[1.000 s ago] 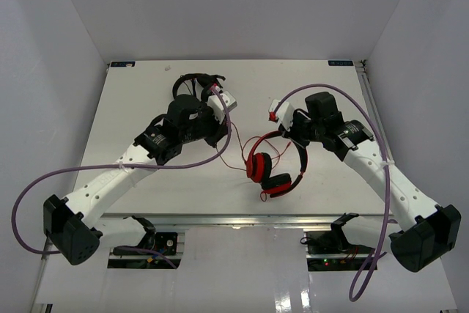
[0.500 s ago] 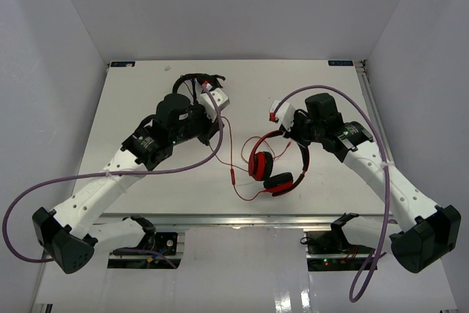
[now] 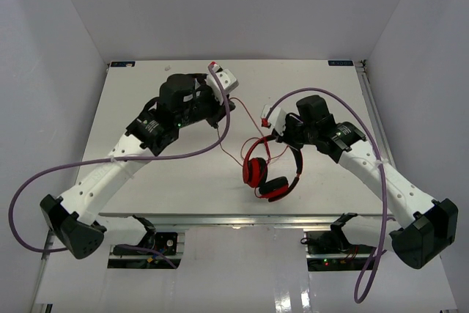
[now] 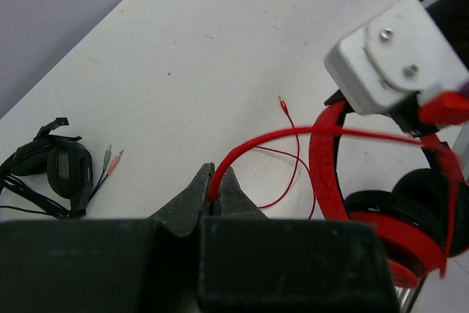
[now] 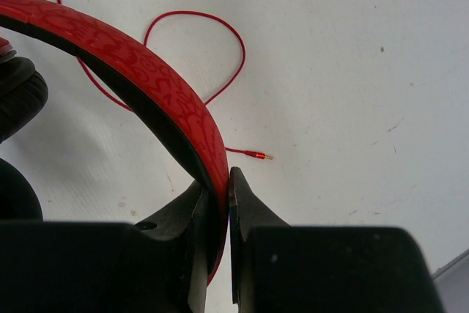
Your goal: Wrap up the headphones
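White table (image 3: 132,97) with black headphones (image 4: 62,170), red cable (image 5: 192,12)

Glossy red plastic headphones (image 3: 256,169), embossed headband (image 5: 146,71), matt black ear pads (image 4: 421,196); smooth matt white table (image 3: 308,78)

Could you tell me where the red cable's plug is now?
In the right wrist view, the plug lies on the table just right of the headband that the right gripper clamps.

Left arm (image 3: 106,172) and right arm (image 3: 382,179) outstretched inward, jaws tight.
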`<move>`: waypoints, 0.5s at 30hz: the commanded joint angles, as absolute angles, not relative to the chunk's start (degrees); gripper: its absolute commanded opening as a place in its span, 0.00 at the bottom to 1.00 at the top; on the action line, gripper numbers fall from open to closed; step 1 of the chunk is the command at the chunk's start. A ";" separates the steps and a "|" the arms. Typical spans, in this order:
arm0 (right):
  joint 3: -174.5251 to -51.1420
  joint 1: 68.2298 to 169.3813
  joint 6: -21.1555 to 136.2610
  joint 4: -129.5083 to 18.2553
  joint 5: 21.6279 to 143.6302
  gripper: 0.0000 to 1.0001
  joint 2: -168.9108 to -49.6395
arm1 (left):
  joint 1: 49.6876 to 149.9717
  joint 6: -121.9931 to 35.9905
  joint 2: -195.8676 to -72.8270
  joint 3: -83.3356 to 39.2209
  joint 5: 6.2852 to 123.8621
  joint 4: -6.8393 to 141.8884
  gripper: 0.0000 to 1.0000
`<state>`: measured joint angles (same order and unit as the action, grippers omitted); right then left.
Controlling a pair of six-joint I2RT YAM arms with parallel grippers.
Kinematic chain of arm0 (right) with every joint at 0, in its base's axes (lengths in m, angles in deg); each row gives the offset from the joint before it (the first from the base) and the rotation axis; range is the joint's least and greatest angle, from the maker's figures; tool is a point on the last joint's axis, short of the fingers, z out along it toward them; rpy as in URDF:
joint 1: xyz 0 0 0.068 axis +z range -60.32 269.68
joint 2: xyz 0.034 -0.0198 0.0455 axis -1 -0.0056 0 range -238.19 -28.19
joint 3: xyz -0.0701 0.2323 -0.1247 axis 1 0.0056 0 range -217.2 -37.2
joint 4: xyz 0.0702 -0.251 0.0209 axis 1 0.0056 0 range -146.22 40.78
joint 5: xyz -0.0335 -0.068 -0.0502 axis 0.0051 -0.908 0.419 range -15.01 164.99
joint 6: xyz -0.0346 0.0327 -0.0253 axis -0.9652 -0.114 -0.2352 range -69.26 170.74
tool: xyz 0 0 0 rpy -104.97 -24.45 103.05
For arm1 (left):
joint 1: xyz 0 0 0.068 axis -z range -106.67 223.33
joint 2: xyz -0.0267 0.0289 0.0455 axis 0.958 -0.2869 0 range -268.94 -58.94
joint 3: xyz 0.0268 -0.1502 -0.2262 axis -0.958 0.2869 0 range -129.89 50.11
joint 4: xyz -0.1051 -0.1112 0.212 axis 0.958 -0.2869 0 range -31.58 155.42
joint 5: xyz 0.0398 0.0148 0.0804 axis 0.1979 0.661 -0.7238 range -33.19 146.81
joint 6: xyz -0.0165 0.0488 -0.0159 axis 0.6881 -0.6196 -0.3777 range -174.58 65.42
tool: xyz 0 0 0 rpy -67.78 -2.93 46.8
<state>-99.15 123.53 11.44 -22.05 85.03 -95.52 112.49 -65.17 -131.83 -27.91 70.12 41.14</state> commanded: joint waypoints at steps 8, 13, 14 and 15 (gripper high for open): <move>-97.85 123.78 11.19 -23.70 86.24 0.08 -90.25 | 110.86 -66.36 -132.25 -23.72 63.93 44.59 0.00; -97.76 123.80 11.45 -24.18 85.21 0.08 -90.62 | 109.92 -66.18 -128.37 -21.21 63.67 46.90 0.00; -97.76 123.73 11.48 -24.20 85.07 0.08 -90.62 | 109.63 -66.16 -127.51 -20.49 63.48 47.45 0.00; -97.76 123.64 11.52 -24.16 85.03 0.08 -90.67 | 109.32 -66.11 -126.64 -19.92 63.30 47.85 0.00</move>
